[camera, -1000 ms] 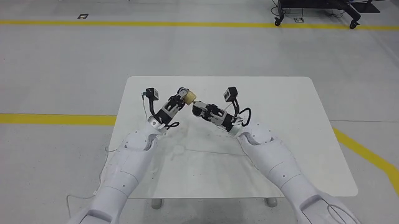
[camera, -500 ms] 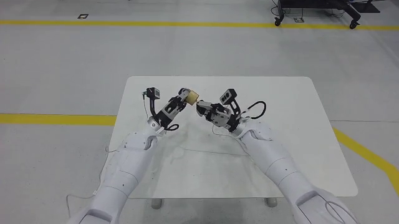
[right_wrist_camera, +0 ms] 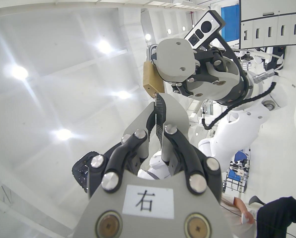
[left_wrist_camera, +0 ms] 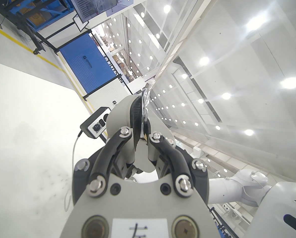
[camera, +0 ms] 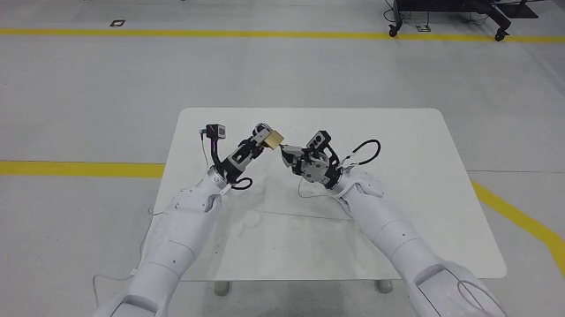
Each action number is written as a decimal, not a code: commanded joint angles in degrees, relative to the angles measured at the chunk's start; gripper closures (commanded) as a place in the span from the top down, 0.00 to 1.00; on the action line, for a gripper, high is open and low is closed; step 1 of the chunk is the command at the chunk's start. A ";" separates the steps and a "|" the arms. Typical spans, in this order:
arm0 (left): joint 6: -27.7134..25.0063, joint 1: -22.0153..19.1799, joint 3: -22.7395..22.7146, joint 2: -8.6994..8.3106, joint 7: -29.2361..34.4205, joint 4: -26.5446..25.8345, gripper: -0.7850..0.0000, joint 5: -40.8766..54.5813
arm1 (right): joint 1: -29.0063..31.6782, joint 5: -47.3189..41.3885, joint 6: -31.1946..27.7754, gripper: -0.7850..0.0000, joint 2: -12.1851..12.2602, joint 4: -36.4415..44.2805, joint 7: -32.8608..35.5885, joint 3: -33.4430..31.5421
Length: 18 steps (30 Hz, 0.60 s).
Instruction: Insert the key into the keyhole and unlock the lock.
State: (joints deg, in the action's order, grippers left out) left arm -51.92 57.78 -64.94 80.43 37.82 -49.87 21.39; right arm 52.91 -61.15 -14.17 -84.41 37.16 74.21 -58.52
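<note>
**Inspector:** Left side first. What is the state of the left gripper [camera: 262, 141]?

**Assistant:** Closed, with almost no gap. It clamps the brass padlock [camera: 274, 138] by its upper part. In the left wrist view the steel shackle [left_wrist_camera: 144, 101] sits pinched between the fingers [left_wrist_camera: 120, 117]. The padlock is held in the air above the white table [camera: 415, 149].

**Inspector:** How is the padlock oriented?

**Assistant:** Its body projects from the gripper toward the right arm, with the bottom face turned to the key [right_wrist_camera: 155, 96].

**Inspector:** Condition of the key?

**Assistant:** Only a thin tip shows past the right gripper [right_wrist_camera: 157, 105]. The tip meets the padlock's bottom face near one corner. I cannot tell whether it has entered the keyhole.

**Inspector:** And the right gripper?

**Assistant:** Closed down to the key's thickness, gripping it flat between both pads. It is raised off the table, just beside the padlock. The two grippers are nearly nose to nose near the table's middle.
</note>
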 commanded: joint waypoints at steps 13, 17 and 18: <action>-0.81 0.42 -0.22 -0.30 -2.60 -0.56 0.00 -2.81 | -1.40 5.79 -5.69 0.44 -0.09 -2.58 -1.53 -0.41; -0.12 0.41 -0.23 -0.38 -3.04 -0.54 0.00 -3.17 | -1.79 10.47 -11.06 0.49 0.38 -2.20 -4.46 -0.82; 0.31 0.36 -0.29 -0.39 -3.31 -0.51 0.00 -3.16 | -1.80 11.58 -12.29 0.55 0.54 -1.96 -5.17 -1.00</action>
State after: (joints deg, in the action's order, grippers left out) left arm -52.11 58.18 -65.17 80.05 34.81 -50.43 18.22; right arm 51.15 -51.00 -24.92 -84.05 34.97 69.91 -59.34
